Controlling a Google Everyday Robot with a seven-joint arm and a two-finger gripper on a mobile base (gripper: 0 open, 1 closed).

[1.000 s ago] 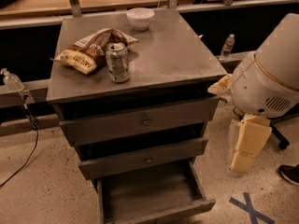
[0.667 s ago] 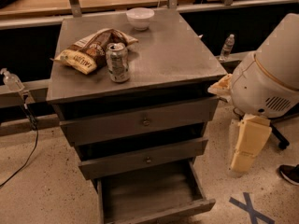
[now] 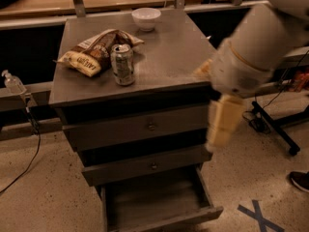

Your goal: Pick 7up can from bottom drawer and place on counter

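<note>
The 7up can (image 3: pixel 123 64) stands upright on the counter (image 3: pixel 174 52), at its front left, next to a chip bag. The bottom drawer (image 3: pixel 157 204) is pulled open and its plank floor shows nothing in it. My gripper (image 3: pixel 222 122) is cream-coloured and hangs down from the big white arm (image 3: pixel 256 52) at the cabinet's right front corner. It is higher than the counter top, well to the right of the can and apart from it. It holds nothing that I can see.
A crumpled chip bag (image 3: pixel 94 52) and a white bowl (image 3: pixel 146 18) lie on the counter behind the can. Two closed drawer fronts with brass knobs (image 3: pixel 151 125) sit above the open drawer. A plastic bottle (image 3: pixel 13 83) is at the left; a shoe (image 3: pixel 299 180) and blue floor tape (image 3: pixel 258 215) at the right.
The arm and gripper have swung left, from beside the cabinet to its right front corner. The can, bag, bowl and drawer have not moved.
</note>
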